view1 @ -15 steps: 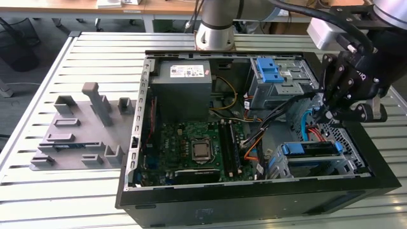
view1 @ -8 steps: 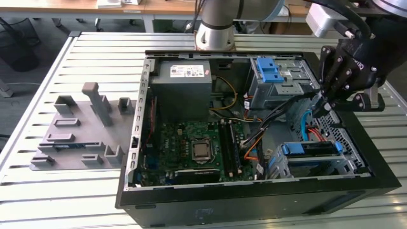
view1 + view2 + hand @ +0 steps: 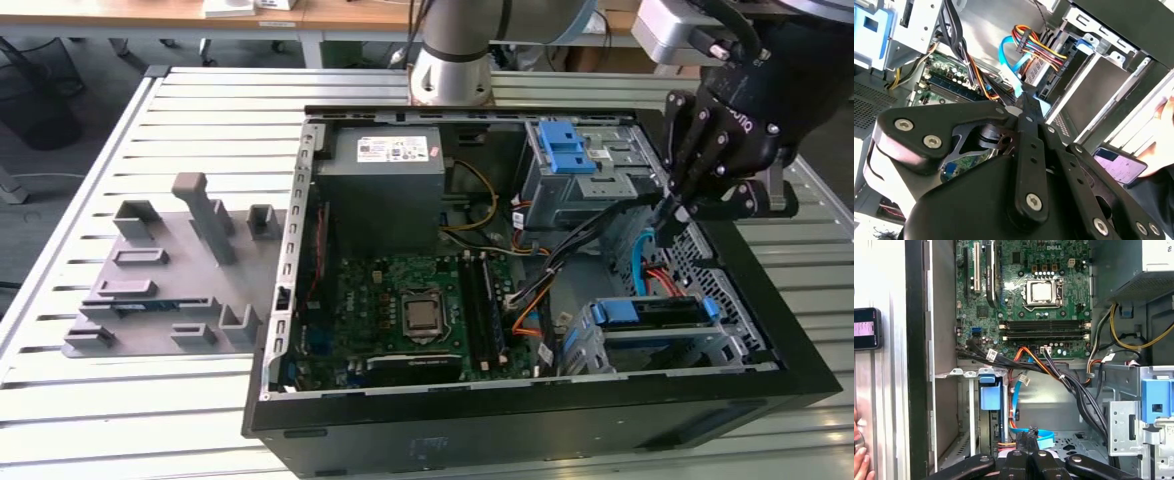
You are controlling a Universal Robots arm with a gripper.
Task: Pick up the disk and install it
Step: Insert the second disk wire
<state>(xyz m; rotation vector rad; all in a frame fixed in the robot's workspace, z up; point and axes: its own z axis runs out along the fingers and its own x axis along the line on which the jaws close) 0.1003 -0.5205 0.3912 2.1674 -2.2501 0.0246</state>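
You see a black computer case (image 3: pixel 534 425) on a pale grey slatted table (image 3: pixel 120 400), and a flat grey fixture (image 3: pixel 167 275) with upright blocks lying beside the case. Inside, the motherboard (image 3: pixel 400 310) is green with a silver socket at its middle, and the power supply box (image 3: pixel 387 185) is grey with a white sticker. The drive carriers (image 3: pixel 654 312) are bright blue against bare silver metal cages. You see a bundle of red, orange, yellow and black wires (image 3: pixel 1036 42), with a light blue flat cable (image 3: pixel 1011 62) curling beside it. The gripper (image 3: pixel 674 215) is black all over.
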